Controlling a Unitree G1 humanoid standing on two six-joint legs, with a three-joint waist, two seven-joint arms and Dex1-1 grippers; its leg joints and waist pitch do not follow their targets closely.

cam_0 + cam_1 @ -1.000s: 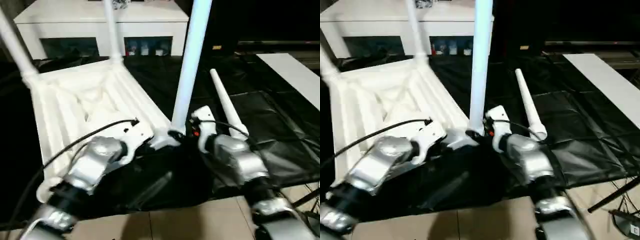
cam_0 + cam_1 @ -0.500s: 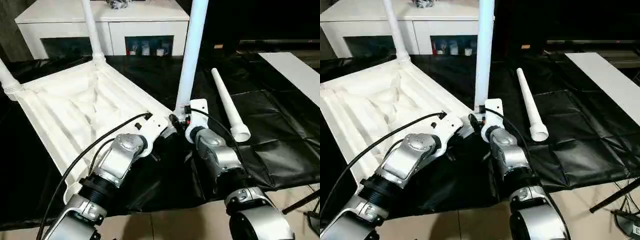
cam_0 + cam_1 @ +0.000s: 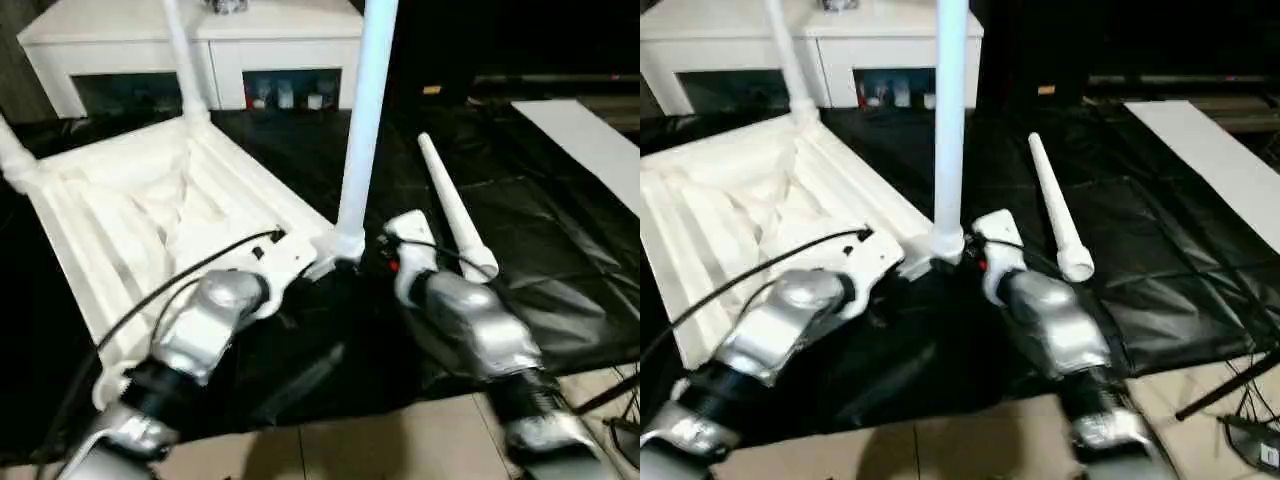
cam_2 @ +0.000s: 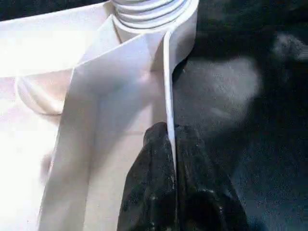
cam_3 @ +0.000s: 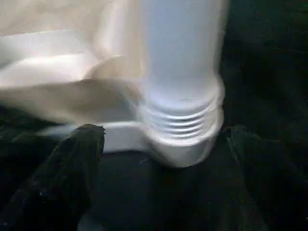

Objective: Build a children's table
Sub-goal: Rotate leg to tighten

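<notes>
Left hand (image 4: 171, 183) pinching table rim (image 4: 167, 96), right hand (image 5: 159, 192) spread — loose leg (image 3: 455, 215) beside, cabinet (image 3: 280, 40) behind.

I seem to work in a lab: black sheeting (image 3: 560, 260) covering the worktable, white cabinet (image 3: 200, 50) at 12 o'clock.

Upturned white table (image 3: 160, 215), legs upright

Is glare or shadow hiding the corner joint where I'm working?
Left wrist view: the table rim pinched by the left gripper is clearly lit, though the underside beside it glares almost white, and a pale sheen lies on the black cloth. Right wrist view: the leg is bright, its threads readable, with deep shadow beneath it.
</notes>
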